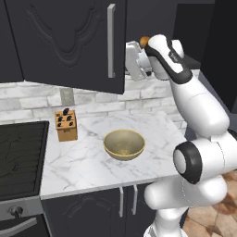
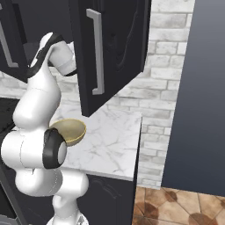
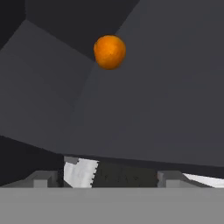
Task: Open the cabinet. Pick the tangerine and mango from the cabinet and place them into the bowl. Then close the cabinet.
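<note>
You have the cabinet (image 1: 69, 41) open, both doors swung out, and the gripper (image 3: 105, 178) pointed into its dark interior with its fingertips spread wide and nothing between them. The tangerine (image 3: 110, 52) sits on the shelf floor well ahead of the fingertips, toward the far wall, slightly left of the line the hand is aimed along. From the left base view, a sliver of orange (image 1: 144, 41) shows just behind the wrist, but you cannot tell from there which fruit it is. The mango is not something you can pick out from here, so take the tangerine first. Keep the fingers spread, drive straight in along the shelf, and nudge the aim so the fruit lands midway between the fingertips before you close. It is round and will likely roll if one finger touches it first, so close evenly and gently. Mind the left door's edge beside the wrist as you reach. The bowl (image 1: 123, 144) waits on the marble counter (image 1: 83, 166) below, right of the knife block (image 1: 66, 124).
</note>
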### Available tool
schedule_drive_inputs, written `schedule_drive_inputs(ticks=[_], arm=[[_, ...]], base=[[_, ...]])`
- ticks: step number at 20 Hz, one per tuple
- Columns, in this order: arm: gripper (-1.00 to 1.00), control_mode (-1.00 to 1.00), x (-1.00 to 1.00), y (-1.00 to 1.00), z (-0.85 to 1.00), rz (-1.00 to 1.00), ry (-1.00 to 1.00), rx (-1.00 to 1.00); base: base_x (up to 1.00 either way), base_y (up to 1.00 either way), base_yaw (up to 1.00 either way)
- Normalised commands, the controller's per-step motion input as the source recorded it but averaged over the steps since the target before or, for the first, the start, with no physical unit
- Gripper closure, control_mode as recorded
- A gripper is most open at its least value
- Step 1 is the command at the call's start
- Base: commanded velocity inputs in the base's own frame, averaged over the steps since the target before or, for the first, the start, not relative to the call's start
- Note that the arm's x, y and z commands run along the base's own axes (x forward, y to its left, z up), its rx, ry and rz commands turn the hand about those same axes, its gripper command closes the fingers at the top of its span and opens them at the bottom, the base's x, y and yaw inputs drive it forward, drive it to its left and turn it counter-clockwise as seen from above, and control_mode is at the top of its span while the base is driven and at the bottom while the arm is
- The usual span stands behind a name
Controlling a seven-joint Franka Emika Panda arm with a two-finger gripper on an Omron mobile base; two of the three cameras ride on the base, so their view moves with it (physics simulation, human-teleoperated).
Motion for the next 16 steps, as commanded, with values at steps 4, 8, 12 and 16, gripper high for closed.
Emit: schedule_drive_inputs(ticks=[4, 8, 12, 16], arm=[[-1.00, -1.00, 0.67, 0.06, -0.32, 0.00, -0.03, 0.00], [-1.00, -1.00, 0.64, 0.09, -0.32, 0.00, -0.04, 0.00], [-1.00, -1.00, 0.31, 0.34, -0.31, 0.00, 0.00, 0.00], [-1.00, -1.00, -0.04, 0.92, -0.34, 0.02, -0.05, -0.05]], base=[[0.00, 0.00, 0.00], [0.00, 0.00, 0.00], [0.00, 0.00, 0.00], [0.00, 0.00, 0.00]])
